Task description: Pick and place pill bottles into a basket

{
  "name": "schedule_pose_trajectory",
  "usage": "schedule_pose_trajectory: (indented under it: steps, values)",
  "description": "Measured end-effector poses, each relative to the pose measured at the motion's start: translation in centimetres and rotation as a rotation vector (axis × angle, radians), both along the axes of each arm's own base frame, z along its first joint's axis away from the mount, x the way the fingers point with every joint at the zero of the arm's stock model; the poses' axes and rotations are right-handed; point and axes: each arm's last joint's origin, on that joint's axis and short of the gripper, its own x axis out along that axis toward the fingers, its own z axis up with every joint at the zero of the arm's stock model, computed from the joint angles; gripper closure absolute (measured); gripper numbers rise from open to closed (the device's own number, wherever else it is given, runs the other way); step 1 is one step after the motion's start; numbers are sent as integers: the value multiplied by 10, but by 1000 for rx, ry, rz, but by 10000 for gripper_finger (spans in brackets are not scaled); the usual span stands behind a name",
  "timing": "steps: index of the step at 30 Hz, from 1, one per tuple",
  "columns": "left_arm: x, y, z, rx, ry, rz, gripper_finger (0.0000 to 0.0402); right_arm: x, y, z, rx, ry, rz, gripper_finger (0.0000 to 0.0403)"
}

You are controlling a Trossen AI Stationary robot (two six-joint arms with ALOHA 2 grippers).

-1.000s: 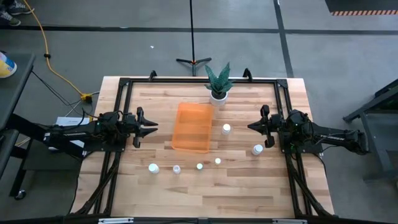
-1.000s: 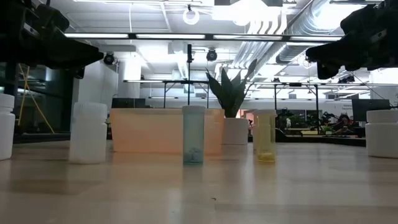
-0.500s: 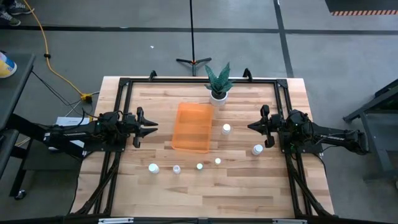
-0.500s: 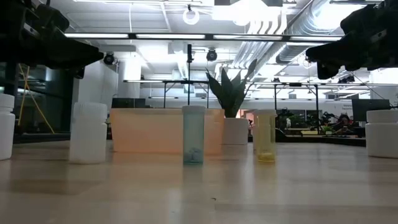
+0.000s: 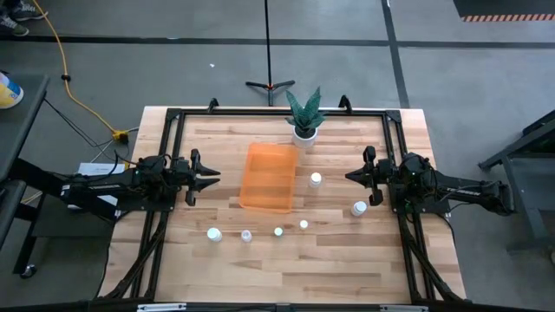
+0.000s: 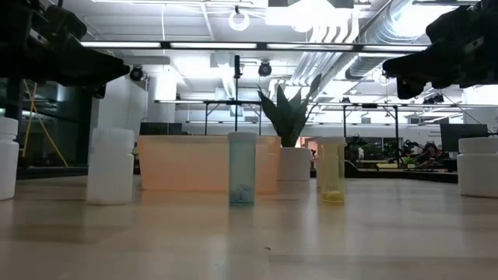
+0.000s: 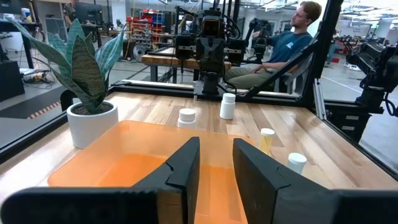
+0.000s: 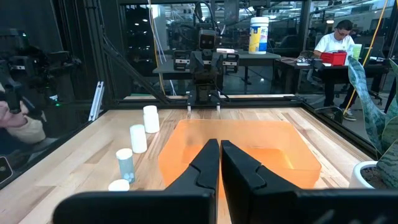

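Between the two grippers: the basket (image 5: 268,177) lay flat on the table (image 5: 347,260), nothing inside it.
Left gripper (image 5: 211,177): held level over the table's left side, pointing at the basket; fingers (image 7: 180,169) stood a narrow gap apart, holding nothing.
Right gripper (image 5: 354,177): mirrored it on the right side, level, pointing at the basket; fingers (image 8: 203,163) nearly together with a thin slit between, holding nothing.
Pill bottles, relative to the right gripper: one (image 5: 316,179) stood between its tips and the basket; one (image 5: 359,208) sat just beside it, toward the table's front edge.
Pill bottles, relative to the left gripper: four stood in a loose row (image 5: 257,231) ahead of it and off to its right, well apart from the fingers, past the basket's near end.
High view only: all six bottles at once, and the plant pot (image 5: 303,132) touching or just beside the basket's far corner.
Low view only: two row bottles were translucent, one bluish (image 6: 242,168), one yellowish (image 6: 333,169); both grippers hung above bottle height.
Left wrist view only: a seated person (image 7: 286,43) beyond the table, behind the opposite arm.
Right wrist view only: another seated person (image 8: 336,46) at a desk, and a hand (image 8: 25,127) at the picture's edge.
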Motion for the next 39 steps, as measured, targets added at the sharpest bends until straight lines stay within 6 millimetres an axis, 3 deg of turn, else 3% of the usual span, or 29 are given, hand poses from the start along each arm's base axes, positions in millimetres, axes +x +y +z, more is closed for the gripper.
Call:
schedule_pose_trajectory:
  steps: [25, 39]
  values:
    - [0, 0, 0, 0, 0, 0, 269, 0, 0, 0, 0, -1, 0, 396]
    - [0, 0, 0, 0, 0, 0, 269, 0, 0, 0, 126, 1, -4, 396]
